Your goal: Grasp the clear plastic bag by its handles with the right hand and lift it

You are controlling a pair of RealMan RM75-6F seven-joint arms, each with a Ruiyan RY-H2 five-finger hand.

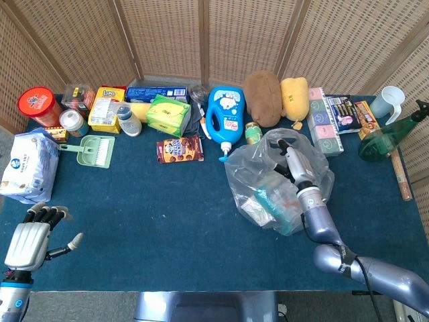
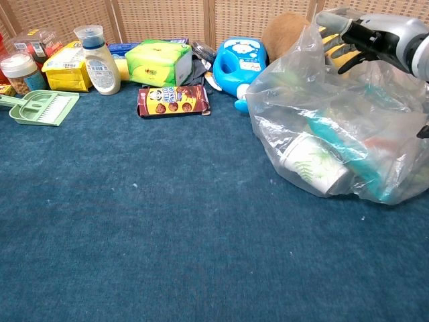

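Right hand (image 1: 295, 163) fingers curled into top folds of clear plastic bag (image 1: 268, 191) resting on counter (image 1: 167, 215); left hand (image 1: 27, 241) fingers spread wide, holding nothing.

right hand (image 1: 297, 168) on top of clear plastic bag (image 1: 271, 191) | left hand (image 1: 30, 238) apart, fingers (image 1: 47, 213) spread

The left hand (image 1: 30, 239) has a silver-grey ribbed back, dark fingers with pale tips, and a blue-grey wrist. The right hand (image 1: 295, 168) is silver-grey with black finger segments. Its arm (image 1: 355, 265) is glossy blue-grey, jointed, with a thin black cable alongside.
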